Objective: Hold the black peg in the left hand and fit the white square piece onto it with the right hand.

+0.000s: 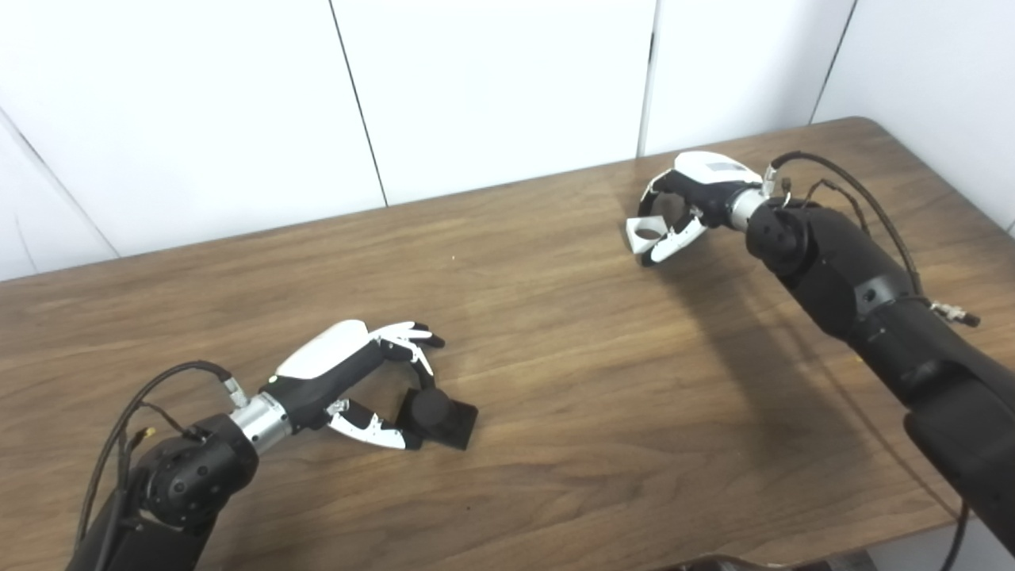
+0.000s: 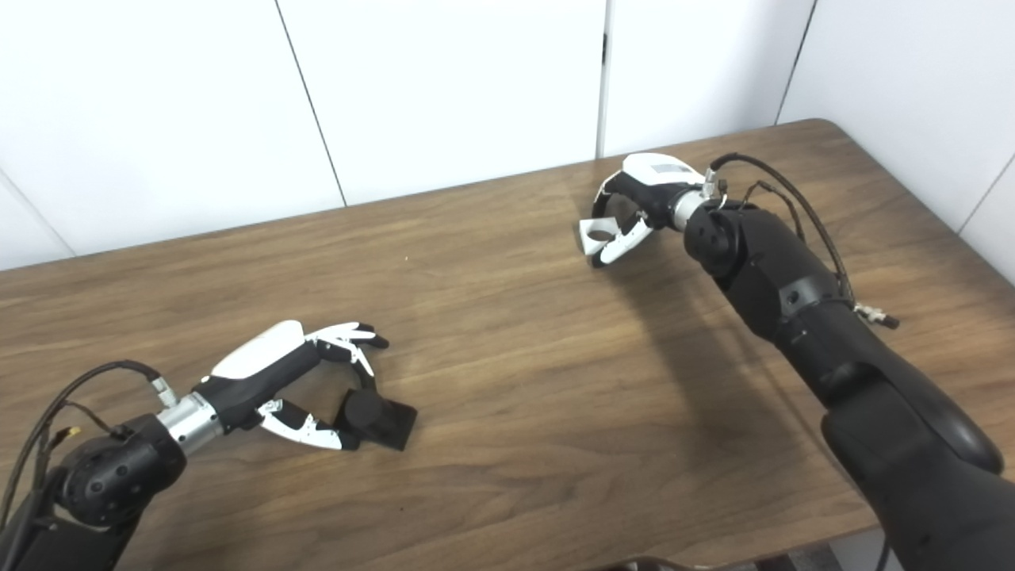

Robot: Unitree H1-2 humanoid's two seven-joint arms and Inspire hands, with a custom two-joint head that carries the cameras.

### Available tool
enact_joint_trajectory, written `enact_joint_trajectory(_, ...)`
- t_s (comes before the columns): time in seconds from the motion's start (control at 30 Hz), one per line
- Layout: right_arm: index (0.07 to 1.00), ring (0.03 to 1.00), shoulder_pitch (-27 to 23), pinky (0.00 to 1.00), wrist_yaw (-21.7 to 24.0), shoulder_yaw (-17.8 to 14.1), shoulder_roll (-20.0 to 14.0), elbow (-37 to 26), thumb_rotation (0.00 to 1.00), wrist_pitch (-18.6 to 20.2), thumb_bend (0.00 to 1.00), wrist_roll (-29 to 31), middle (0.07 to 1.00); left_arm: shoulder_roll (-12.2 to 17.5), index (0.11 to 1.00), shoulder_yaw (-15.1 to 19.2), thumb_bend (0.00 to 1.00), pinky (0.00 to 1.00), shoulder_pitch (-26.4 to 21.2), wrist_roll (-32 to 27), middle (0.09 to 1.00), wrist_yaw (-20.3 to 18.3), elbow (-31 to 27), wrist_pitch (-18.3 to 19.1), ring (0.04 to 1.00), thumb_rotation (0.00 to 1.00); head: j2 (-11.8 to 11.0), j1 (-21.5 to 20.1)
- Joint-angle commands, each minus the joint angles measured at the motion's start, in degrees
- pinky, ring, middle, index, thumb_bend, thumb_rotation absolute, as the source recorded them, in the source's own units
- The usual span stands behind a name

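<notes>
- Nearest, at about 7 o'clock on the table (image 1: pixel 555 381), the left hand (image 1: pixel 349 373) lies low with its fingers curled around the black peg (image 1: pixel 432 408). The thumb sits just under the peg's round stub; whether the grip is firm or only a loose cage I cannot tell.
- The peg's square base rests flat on the wood. It looks rigid, light and smooth, so I judge it best taken by the base edges, leaving the stub free.
- Farther off, at about 1 o'clock, the right hand (image 1: pixel 682 202) pinches the white square piece (image 1: pixel 646 231), apparently lifted off the table.
- The piece looks stiff, light and slippery. Its hole shows, but its far edges are hidden by fingers.
- Both objects are well apart.
</notes>
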Motion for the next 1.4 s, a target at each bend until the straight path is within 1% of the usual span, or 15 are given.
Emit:
enact_joint_trajectory(0.0, 0.507, 0.848, -0.7, 0.73, -1.6, 0.2, -0.6, 0.8, 0.15, 0.6, 0.51, -1.7, 0.825, 2.4, 0.492, -0.3, 0.52, 0.86, 0.9, 0.9, 0.874, -2.5, 0.1, 1.2, 0.942, 0.08, 0.1, 0.1)
enact_joint_trajectory(0.2, 0.491, 0.817, -0.2, 0.7, -5.3, 0.5, -0.8, 0.9, 0.14, -0.9, 0.51, -2.2, 0.79, 2.5, 0.492, -0.3, 0.52, 0.86, 0.9, 0.7, 0.875, -2.9, -0.3, 1.8, 0.944, 0.08, 0.3, 0.0)
enact_joint_trajectory(0.3, 0.489, 0.815, -0.1, 0.7, -6.5, 0.6, -0.9, 1.1, 0.13, -1.3, 0.51, -2.1, 0.784, 2.5, 0.492, -0.3, 0.52, 0.87, 0.8, 0.6, 0.876, -3.1, -0.3, 1.6, 0.946, 0.08, 0.3, 0.0)
enact_joint_trajectory(0.43, 0.488, 0.821, 0.0, 0.71, -6.9, 0.7, -1.1, 1.0, 0.14, -1.5, 0.51, -2.1, 0.783, 2.5, 0.492, -0.3, 0.52, 0.85, 0.8, 0.8, 0.875, -2.9, -0.4, 1.4, 0.945, 0.08, 0.5, 0.2)
enact_joint_trajectory(0.67, 0.488, 0.804, 0.2, 0.69, -8.0, 0.6, -1.1, 1.3, 0.13, -2.0, 0.51, -2.4, 0.773, 2.4, 0.492, -0.2, 0.52, 0.86, 0.8, 0.7, 0.876, -3.1, -0.4, 1.8, 0.949, 0.08, 0.8, 0.4)
enact_joint_trajectory(0.83, 0.487, 0.802, 0.9, 0.69, -9.4, -0.3, -1.0, 0.6, 0.13, -2.4, 0.51, -1.7, 0.763, 2.2, 0.492, -0.2, 0.52, 0.87, 0.7, 0.5, 0.877, -3.0, -0.3, 1.5, 0.948, 0.08, 1.0, 0.4)
enact_joint_trajectory(0.93, 0.486, 0.804, 2.2, 0.7, -10.0, -1.9, -0.5, -2.2, 0.13, -2.2, 0.51, -0.3, 0.761, 2.1, 0.492, -0.4, 0.52, 0.87, 0.6, 1.0, 0.874, -2.8, -0.4, 1.5, 0.945, 0.08, 0.9, 0.2)
enact_joint_trajectory(1.0, 0.486, 0.807, 4.1, 0.71, -10.6, -4.1, 0.7, -5.6, 0.13, -1.2, 0.51, 1.5, 0.759, 2.1, 0.493, -0.4, 0.52, 0.87, 0.5, 1.0, 0.874, -2.8, -0.4, 1.6, 0.944, 0.08, 1.2, 0.7)
enact_joint_trajectory(1.13, 0.485, 0.811, 7.1, 0.71, -11.5, -6.5, 2.2, -10.3, 0.13, -0.5, 0.51, 2.5, 0.764, 2.0, 0.494, -0.4, 0.52, 0.85, 0.3, 0.9, 0.875, -2.6, 0.1, 1.0, 0.939, 0.08, 1.2, 0.9)
enact_joint_trajectory(1.2, 0.485, 0.807, 8.5, 0.7, -12.0, -7.0, 2.6, -12.8, 0.13, -0.3, 0.51, 2.1, 0.766, 2.0, 0.494, -0.3, 0.52, 0.85, 0.3, 0.9, 0.876, -2.9, -0.2, 1.7, 0.941, 0.08, 1.5, 1.3)
enact_joint_trajectory(1.37, 0.484, 0.808, 10.7, 0.71, -11.8, -6.4, 2.2, -18.2, 0.13, -1.4, 0.51, 0.0, 0.786, 2.3, 0.493, -0.2, 0.52, 0.85, 0.3, 0.6, 0.874, -3.5, -0.5, 2.4, 0.944, 0.08, 2.0, 2.5)
